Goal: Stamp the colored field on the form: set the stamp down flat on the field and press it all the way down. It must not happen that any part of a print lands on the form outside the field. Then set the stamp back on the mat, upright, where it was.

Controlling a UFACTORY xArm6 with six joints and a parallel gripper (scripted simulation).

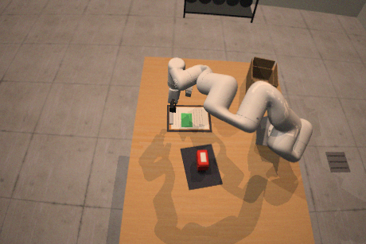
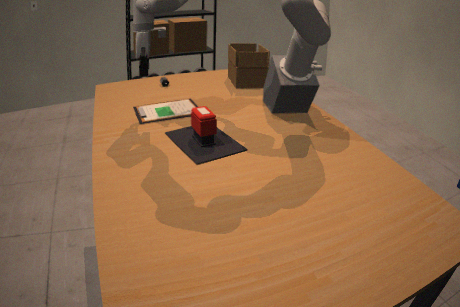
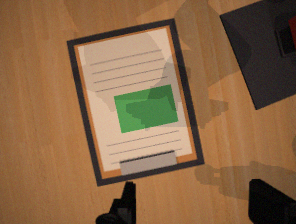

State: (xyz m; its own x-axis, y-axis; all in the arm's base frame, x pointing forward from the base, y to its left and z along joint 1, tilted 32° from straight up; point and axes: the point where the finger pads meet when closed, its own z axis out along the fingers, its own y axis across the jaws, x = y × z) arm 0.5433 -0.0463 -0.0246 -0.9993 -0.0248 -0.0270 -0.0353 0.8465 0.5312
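While gripper (image 3: 192,202) hangs high over form (image 1: 188,118), fingers spread wide, nothing between them, red stamp (image 1: 203,160) stands upright on dark mat (image 1: 190,176), at 5 o'clock from form in top view. Green field (image 1: 187,119) unstamped. Form's clip end nearest gripper.

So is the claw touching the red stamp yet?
Apart. The exterior view shows the gripper high by the table's far edge, open and empty, while the stamp stands alone on its mat.

You see a matt wood-grain table top (image 2: 280,241), a flat dark matt mat (image 2: 225,150), and a smooth white plastic-looking arm (image 1: 223,92).
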